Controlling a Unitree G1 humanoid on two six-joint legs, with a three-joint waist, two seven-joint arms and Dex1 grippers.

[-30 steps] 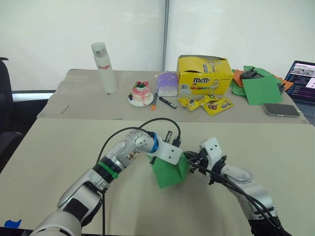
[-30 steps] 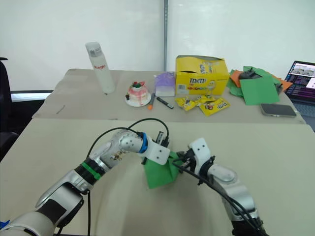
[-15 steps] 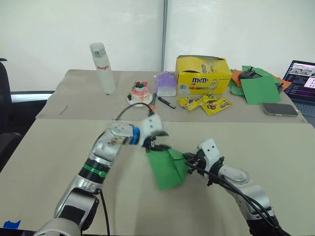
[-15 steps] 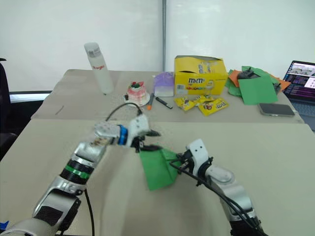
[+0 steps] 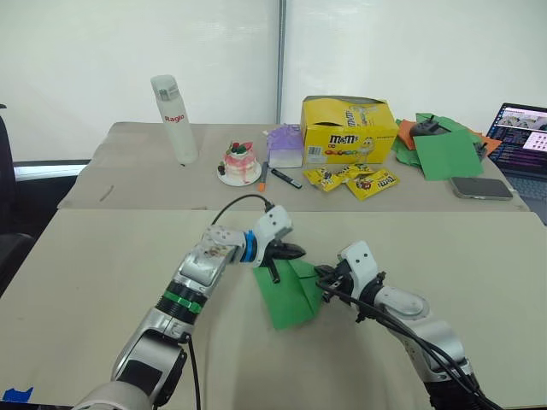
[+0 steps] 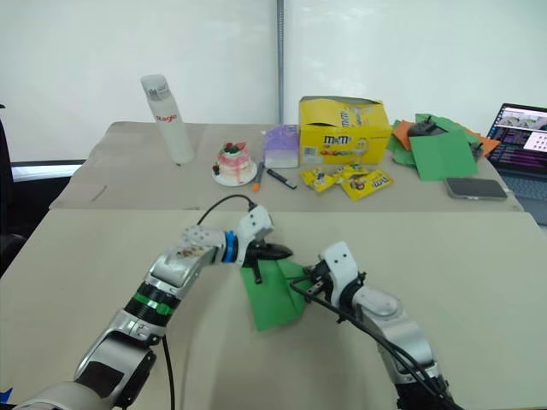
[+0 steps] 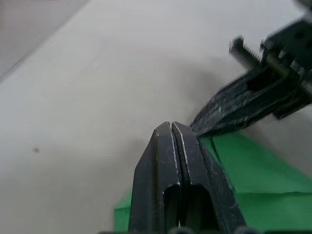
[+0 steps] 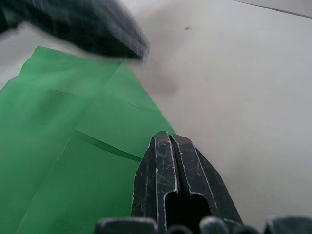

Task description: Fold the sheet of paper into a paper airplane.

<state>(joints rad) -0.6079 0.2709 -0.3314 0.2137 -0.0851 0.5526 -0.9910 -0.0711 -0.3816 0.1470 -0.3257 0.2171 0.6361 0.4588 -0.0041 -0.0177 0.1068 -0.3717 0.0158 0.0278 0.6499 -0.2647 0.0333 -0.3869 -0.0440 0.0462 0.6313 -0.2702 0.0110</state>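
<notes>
The beige near table (image 5: pixel 102 290) bears the folded sheet of paper (image 5: pixel 291 295).

Two beige tables (image 5: pixel 102 256) stand one behind the other, before a white curtain wall (image 5: pixel 128 60) with a grey pole (image 5: pixel 279 60) — even, soft light; a black chair (image 5: pixel 7 171) is at the left.
</notes>
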